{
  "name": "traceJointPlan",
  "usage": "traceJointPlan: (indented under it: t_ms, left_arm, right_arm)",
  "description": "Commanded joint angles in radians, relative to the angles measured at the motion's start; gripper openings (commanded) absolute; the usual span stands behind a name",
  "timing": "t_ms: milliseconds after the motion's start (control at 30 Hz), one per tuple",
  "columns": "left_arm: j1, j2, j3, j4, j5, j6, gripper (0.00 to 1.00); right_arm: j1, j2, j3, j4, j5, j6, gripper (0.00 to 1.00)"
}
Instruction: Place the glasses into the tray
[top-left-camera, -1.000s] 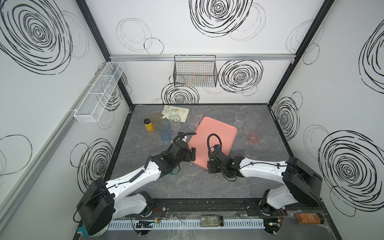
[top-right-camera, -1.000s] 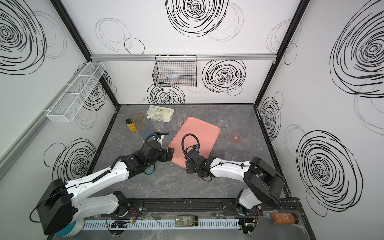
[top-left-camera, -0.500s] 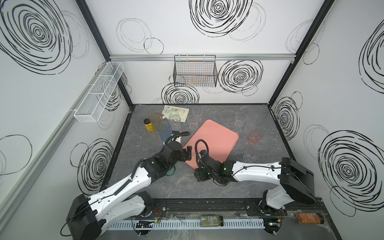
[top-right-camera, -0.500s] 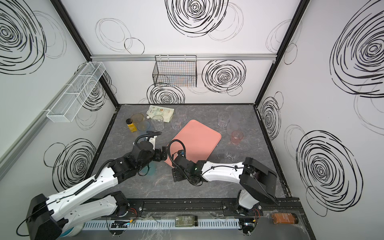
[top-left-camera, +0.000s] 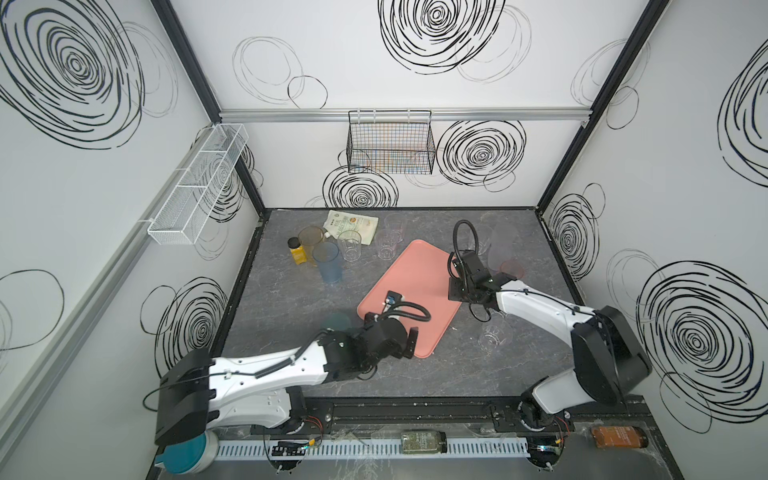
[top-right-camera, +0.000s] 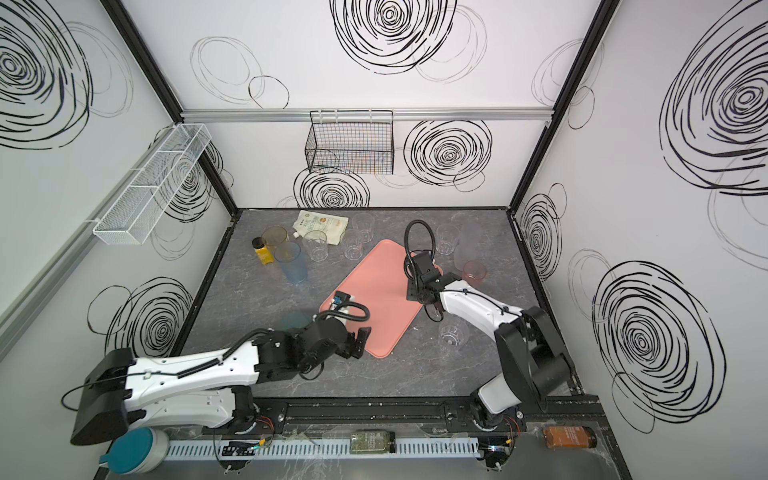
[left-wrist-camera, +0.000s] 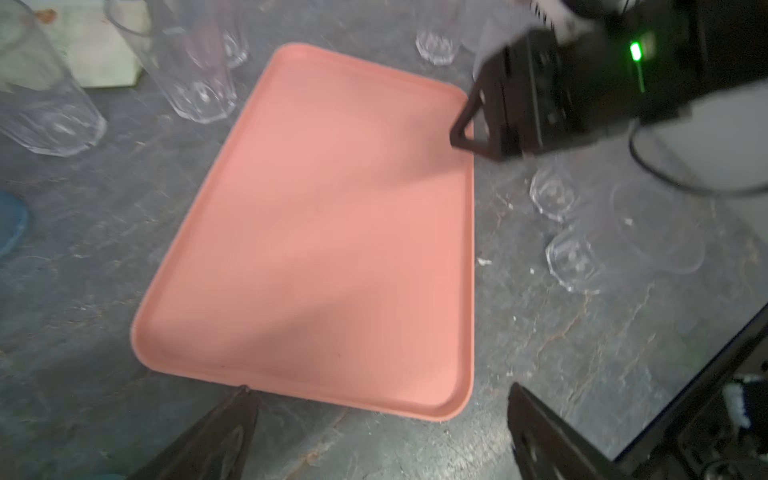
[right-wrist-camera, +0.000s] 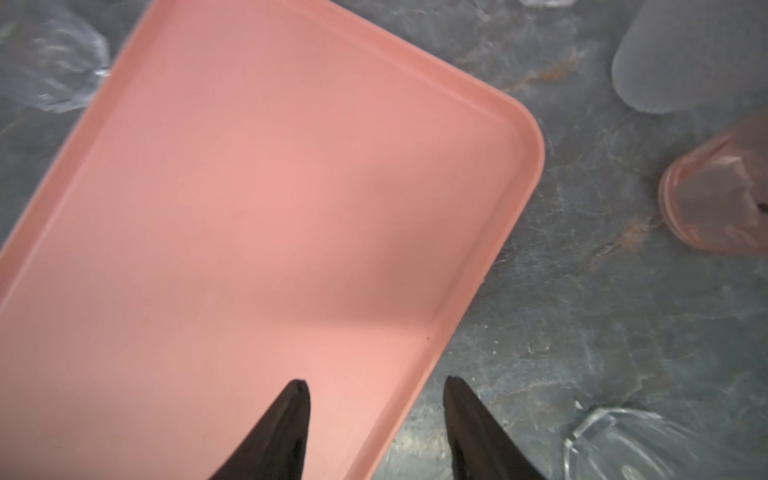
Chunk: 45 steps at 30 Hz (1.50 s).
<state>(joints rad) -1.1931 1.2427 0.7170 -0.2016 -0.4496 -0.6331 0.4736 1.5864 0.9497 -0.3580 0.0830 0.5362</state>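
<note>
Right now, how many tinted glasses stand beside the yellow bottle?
2: the amber glass behind the yellow bottle, and the blue glass next to it, toward the tray. None seems hidden there.

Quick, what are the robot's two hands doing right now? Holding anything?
Left gripper: open, holding nothing.
Right gripper: open, holding nothing, over the tray edge.

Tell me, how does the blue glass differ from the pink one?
The blue glass is tall; the pink glass looks shorter. In both top views the blue glass stands left of the tray, the pink glass right of it. Both are see-through, upright and outside the tray.
</note>
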Motion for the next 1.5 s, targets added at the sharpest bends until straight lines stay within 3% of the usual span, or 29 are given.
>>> traceJointPlan:
  t_ms: [0,133,333,600,967,1200,1467]
  left_arm:
    - [0.001,0.084,0.029,0.035,-0.014,-0.015,0.96]
    - [0.041,0.128,0.015,0.073,0.05,0.013,0.97]
    - [0.154,0.155,-0.08,0.207,0.215,0.024,0.98]
    - [0.278,0.216,-0.071,0.228,0.234,0.08,0.99]
    - [0.393,0.385,0.009,0.22,0.211,0.123,0.99]
    - [0.474,0.463,0.072,0.199,0.183,0.127,0.99]
    - [0.56,0.528,0.136,0.191,0.192,0.14,0.99]
  right_arm:
    - [-0.009,0.082,0.084,-0.052,0.006,-0.048,0.42]
    - [-0.013,0.189,0.146,-0.081,0.037,-0.057,0.23]
    - [-0.001,0.22,0.109,-0.097,0.006,-0.052,0.12]
    - [0.048,0.085,-0.099,-0.074,-0.013,-0.011,0.12]
    - [0.287,-0.005,-0.253,-0.049,-0.042,0.133,0.12]
    - [0.469,-0.006,-0.267,0.023,-0.129,0.242,0.11]
    - [0.648,0.129,-0.193,0.186,-0.263,0.305,0.11]
